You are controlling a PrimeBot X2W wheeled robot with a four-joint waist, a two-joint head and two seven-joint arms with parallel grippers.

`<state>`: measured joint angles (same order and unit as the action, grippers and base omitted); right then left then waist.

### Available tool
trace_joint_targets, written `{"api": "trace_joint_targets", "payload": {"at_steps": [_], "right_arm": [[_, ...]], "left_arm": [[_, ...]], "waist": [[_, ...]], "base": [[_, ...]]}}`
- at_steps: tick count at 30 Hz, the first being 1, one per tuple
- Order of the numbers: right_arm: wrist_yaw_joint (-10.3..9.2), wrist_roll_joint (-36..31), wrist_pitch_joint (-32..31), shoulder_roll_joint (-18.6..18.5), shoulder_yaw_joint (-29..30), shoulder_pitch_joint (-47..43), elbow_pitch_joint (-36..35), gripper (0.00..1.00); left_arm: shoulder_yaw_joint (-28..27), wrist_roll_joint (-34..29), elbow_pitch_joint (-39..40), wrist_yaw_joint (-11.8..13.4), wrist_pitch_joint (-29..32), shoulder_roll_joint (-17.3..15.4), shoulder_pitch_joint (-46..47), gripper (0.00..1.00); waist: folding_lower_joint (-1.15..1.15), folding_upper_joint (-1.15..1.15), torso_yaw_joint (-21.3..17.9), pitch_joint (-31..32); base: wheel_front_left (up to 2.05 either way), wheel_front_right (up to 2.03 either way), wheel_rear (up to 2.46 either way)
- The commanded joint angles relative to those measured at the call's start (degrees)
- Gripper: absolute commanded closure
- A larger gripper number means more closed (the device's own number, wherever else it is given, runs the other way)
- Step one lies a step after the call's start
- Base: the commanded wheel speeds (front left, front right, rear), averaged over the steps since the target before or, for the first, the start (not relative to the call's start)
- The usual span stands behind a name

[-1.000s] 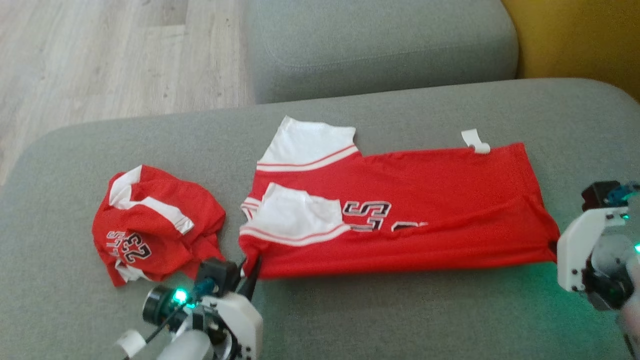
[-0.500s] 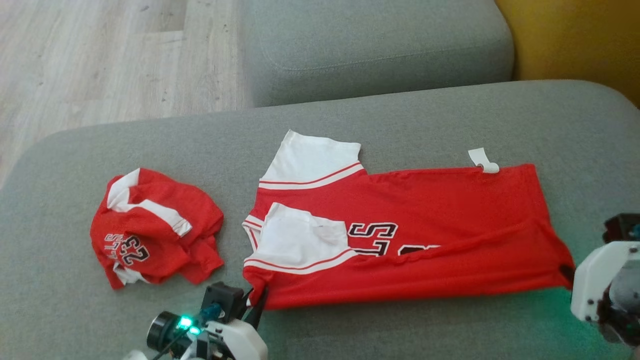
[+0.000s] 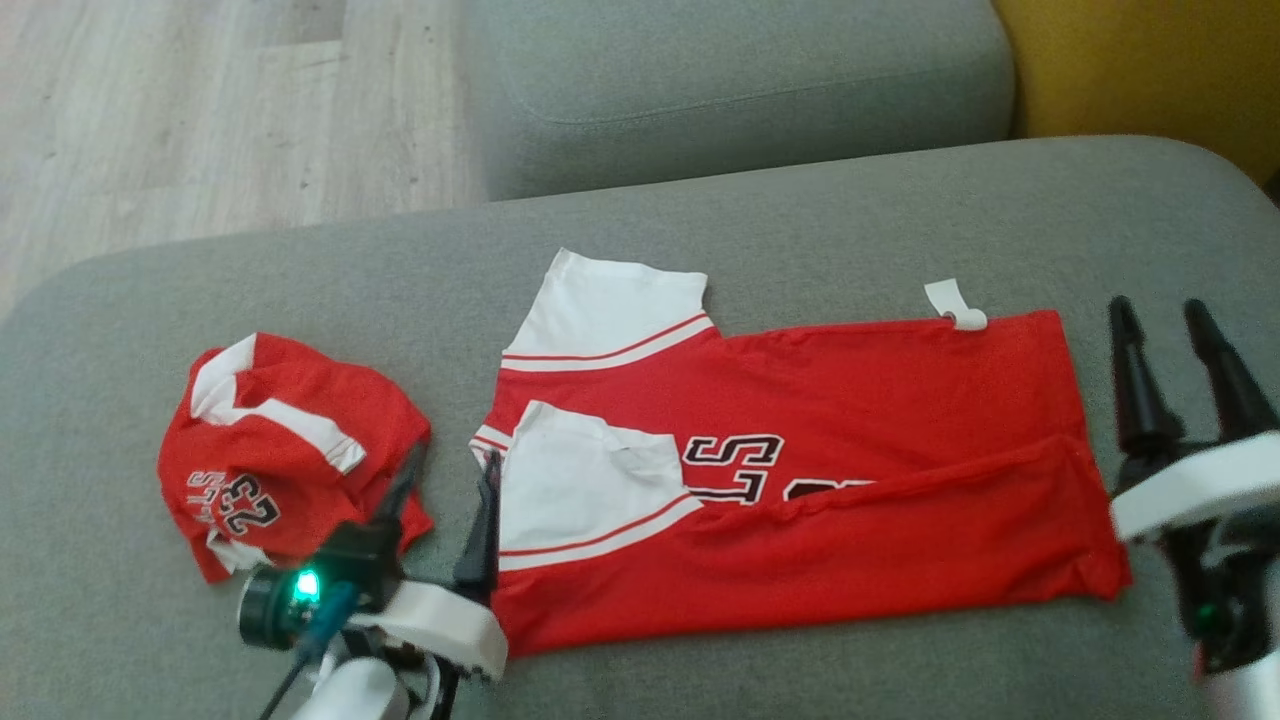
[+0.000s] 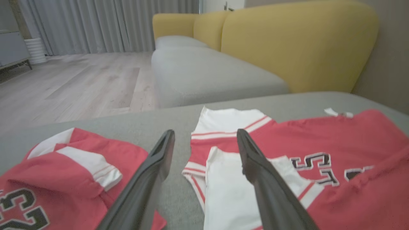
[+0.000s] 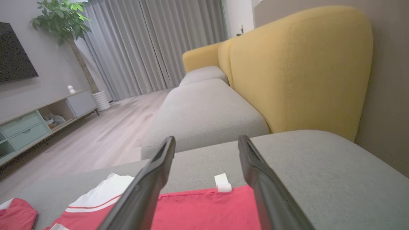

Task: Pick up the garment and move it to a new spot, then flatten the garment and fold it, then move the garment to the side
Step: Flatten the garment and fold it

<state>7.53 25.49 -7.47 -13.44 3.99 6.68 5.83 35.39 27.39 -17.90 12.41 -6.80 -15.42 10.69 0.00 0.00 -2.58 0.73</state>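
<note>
Since a second ago both grippers have let go. The left gripper (image 3: pixel 453 460) and right gripper (image 3: pixel 1158 308) were shut at the near corners of the jersey (image 3: pixel 850 470); now both stand spread and empty, one at each end of it.

I judge the jersey light, limp and thin. It will sag and slide on itself, so hems or corners are the best hold.

It is red with white sleeves (image 3: pixel 610 300), black lettering and a white tag (image 3: pixel 955 305) at its far edge. It lies folded lengthwise across the middle of the cushion (image 3: pixel 700 680), closer to the near edge. A crumpled jersey (image 3: pixel 290 450) sits toward the left edge.
</note>
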Motion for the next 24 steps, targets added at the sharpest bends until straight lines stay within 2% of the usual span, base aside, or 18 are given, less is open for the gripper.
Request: {"api": "trace_joint_targets", "payload": {"at_steps": [1,3,7,11,14,15,17,21,24], "right_arm": [[-0.04,-1.55,3.92,0.24,-2.11,-0.91,-4.06,0.0],[-0.04,-3.7,8.76,1.3,-3.61,-2.96,-6.14,0.0],[-0.04,-7.26,15.55,2.98,-6.8,-6.2,-7.17,0.0],[-0.04,-8.65,17.56,4.74,-7.87,-6.08,-6.11,0.0],[-0.04,-8.93,17.85,5.42,-8.69,-4.29,-5.87,0.0],[-0.04,-8.93,17.85,5.42,-8.69,-4.29,-5.87,0.0],[-0.04,-8.93,17.77,5.77,-9.22,-2.86,-6.04,0.0],[-0.04,-9.18,17.26,6.54,-9.92,0.0,-6.04,0.0],[-0.04,-9.35,15.95,7.46,-10.37,1.45,-5.25,0.0]], "left_arm": [[-3.79,1.12,3.03,-0.02,-4.01,0.22,3.28,0.0],[-5.61,1.49,4.43,-0.04,-6.69,0.8,2.87,0.0],[-7.79,0.43,7.08,-1.53,-8.07,1.49,2.49,0.0],[-8.2,-1.58,7.46,-4.36,-8.17,0.32,4.42,0.0],[-7.68,-2.64,5.28,-7.43,-6.57,-2.29,9.11,0.0],[-7.68,-2.64,5.28,-7.43,-6.57,-2.29,9.11,0.0],[-7.45,-3.15,3.6,-9.65,-4.1,-4.22,13.6,0.0],[-5.71,-3.76,-2.04,-15.47,4.75,-8.01,23.71,0.0],[-5.07,-3.05,-6.85,-18.05,8.58,-9.72,30.12,0.0]], "waist": [[0.0,0.0,-0.61,-0.32],[0.0,0.0,-1.2,-0.65],[0.0,0.0,-2.39,-1.6],[0.0,0.0,-4.23,-3.59],[0.0,0.0,-5.9,-5.29],[0.0,0.0,-5.9,-5.29],[0.0,0.0,-7.14,-6.85],[0.0,0.0,-9.66,-10.35],[0.0,0.0,-11.74,-12.27]], "base": [[0.0,0.0,0.0],[0.0,0.0,0.0],[0.0,0.0,0.0],[0.0,0.0,0.0],[0.0,0.0,0.0],[0.0,0.0,0.0],[0.0,0.0,0.0],[0.0,0.0,0.0],[0.0,0.0,0.0]]}}
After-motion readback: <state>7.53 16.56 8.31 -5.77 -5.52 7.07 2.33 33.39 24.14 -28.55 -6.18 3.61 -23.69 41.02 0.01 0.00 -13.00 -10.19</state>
